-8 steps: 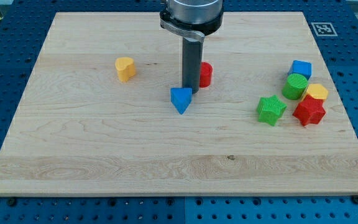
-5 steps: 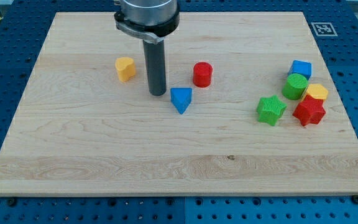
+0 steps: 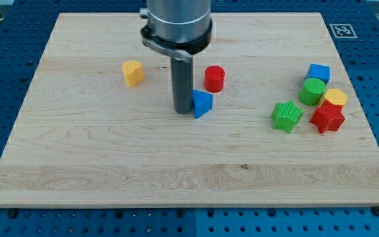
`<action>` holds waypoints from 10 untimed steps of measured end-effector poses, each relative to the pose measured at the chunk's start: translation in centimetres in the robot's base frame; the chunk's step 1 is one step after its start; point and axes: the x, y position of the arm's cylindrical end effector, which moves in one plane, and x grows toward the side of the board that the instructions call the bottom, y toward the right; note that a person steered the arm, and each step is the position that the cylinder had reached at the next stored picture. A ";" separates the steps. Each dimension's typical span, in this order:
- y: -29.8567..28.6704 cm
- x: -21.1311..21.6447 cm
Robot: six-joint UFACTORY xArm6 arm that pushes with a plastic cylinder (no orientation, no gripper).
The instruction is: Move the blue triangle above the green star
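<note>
The blue triangle [image 3: 202,103] lies near the board's middle. My tip [image 3: 183,111] is touching its left side. The green star [image 3: 287,116] lies well to the view's right of the triangle, slightly lower in the view. The rod rises from the tip to the dark collar near the view's top.
A red cylinder [image 3: 214,78] sits just above and right of the triangle. A yellow block [image 3: 132,72] lies to the left. Beside the star are a green cylinder [image 3: 312,91], blue block [image 3: 319,72], yellow block [image 3: 335,98] and red star [image 3: 327,118].
My tip went from above the triangle to its left, then came back against its left side. The blue triangle has slid a little to the right and turned.
</note>
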 end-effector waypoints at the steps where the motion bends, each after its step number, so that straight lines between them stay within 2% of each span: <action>1: 2.1 0.0; 4: 7.0 0.0; 6: 5.7 0.0; 8: 5.3 -2.0; 10: 8.9 -2.0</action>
